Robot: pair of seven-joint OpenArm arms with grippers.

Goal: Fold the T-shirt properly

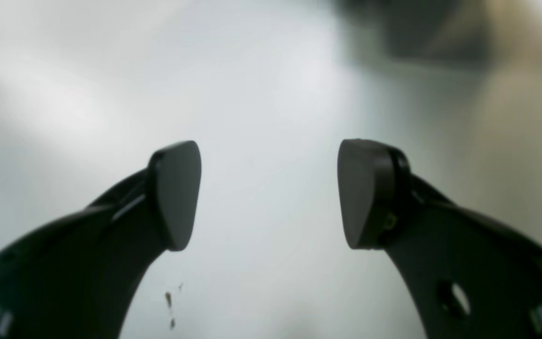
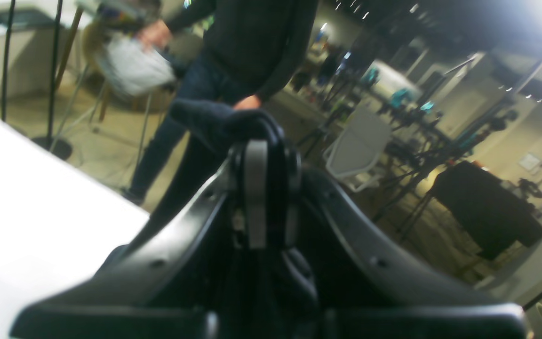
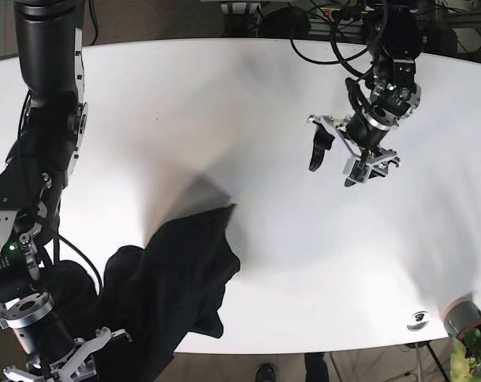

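One pincer (image 2: 257,141) clamps T-shirt (image 3: 177,278); other pincer (image 1: 269,193) wide apart, empty.

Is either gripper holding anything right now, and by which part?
The right gripper is shut on a bunched fold of the dark T-shirt; which part cannot be told. The left gripper is open and holds nothing.

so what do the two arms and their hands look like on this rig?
Both arms are glossy black with loose black cables along the links. The left hand has curved black fingers ending in flat, rounded dark-grey pads, on a silver wrist bracket. The right hand shows the same black curved fingers with a grey pad edge, plus silver fittings at its wrist.
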